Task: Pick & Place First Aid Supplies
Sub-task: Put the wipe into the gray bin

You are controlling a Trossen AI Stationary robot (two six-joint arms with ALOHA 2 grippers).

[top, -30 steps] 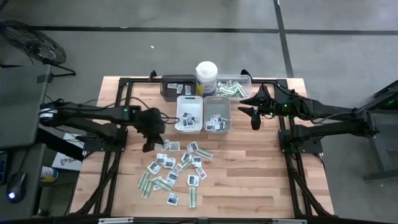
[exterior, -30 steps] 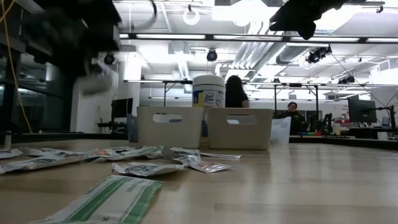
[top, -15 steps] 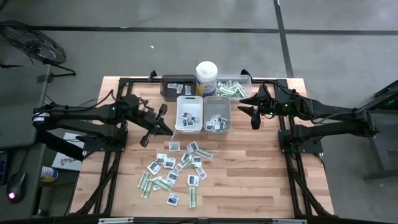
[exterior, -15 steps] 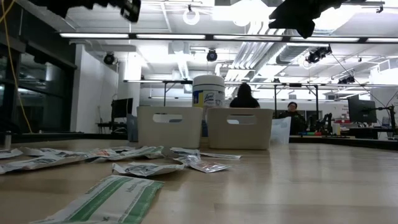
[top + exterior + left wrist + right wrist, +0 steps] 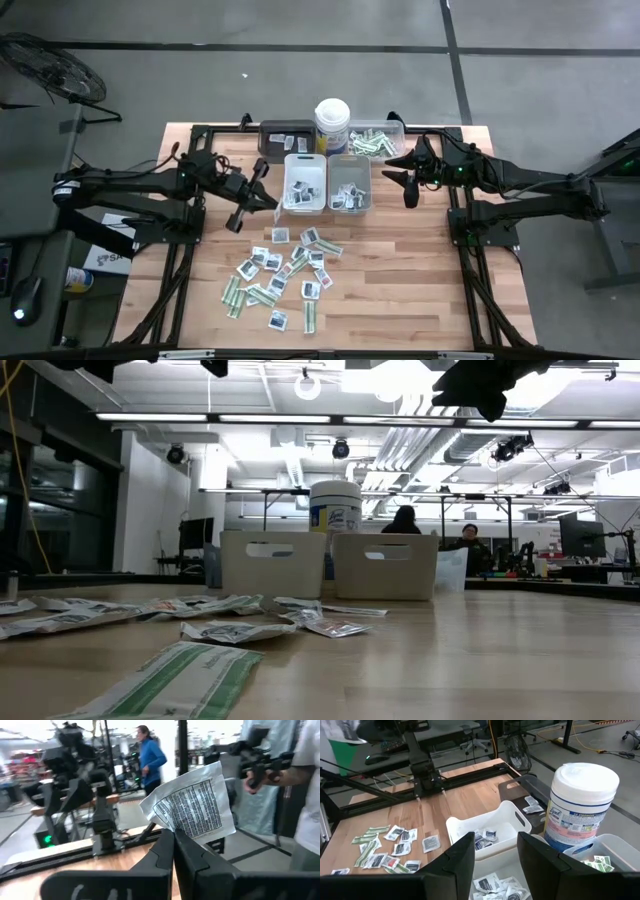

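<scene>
Sachet (image 5: 192, 810), thin and limp, is pinched at its lower edge by the clenched left hand (image 5: 262, 200), raised beside the white tray (image 5: 305, 186); being light and floppy, it likely needs an edge grip. Right hand (image 5: 405, 181) hovers empty, fingers parted, beside the grey tray (image 5: 349, 183).

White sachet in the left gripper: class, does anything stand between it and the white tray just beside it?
Nothing visible does. The left gripper holds the white sachet raised beside the white tray, with only air between.
</scene>
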